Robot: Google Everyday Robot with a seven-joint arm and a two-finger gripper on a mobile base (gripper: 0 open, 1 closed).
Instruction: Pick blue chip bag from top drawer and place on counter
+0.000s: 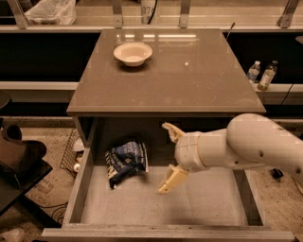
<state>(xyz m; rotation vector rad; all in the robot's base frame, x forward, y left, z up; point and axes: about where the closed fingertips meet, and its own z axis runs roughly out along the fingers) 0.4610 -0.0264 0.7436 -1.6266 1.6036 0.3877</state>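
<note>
The blue chip bag (pixel 125 161) lies crumpled on the bottom of the open top drawer (pixel 203 203), at its back left. My gripper (pixel 168 158) is open and empty inside the drawer, just right of the bag and apart from it. One fingertip is up near the cabinet's front edge; the other is low over the drawer floor. The white arm comes in from the right. The glossy counter (pixel 189 75) lies above and behind the drawer.
A white bowl (pixel 133 53) sits on the counter at the back left. A white plastic bag (pixel 49 12) lies on the shelf behind. Two bottles (pixel 261 75) stand at the right. A dark chair (pixel 16 160) is at the left.
</note>
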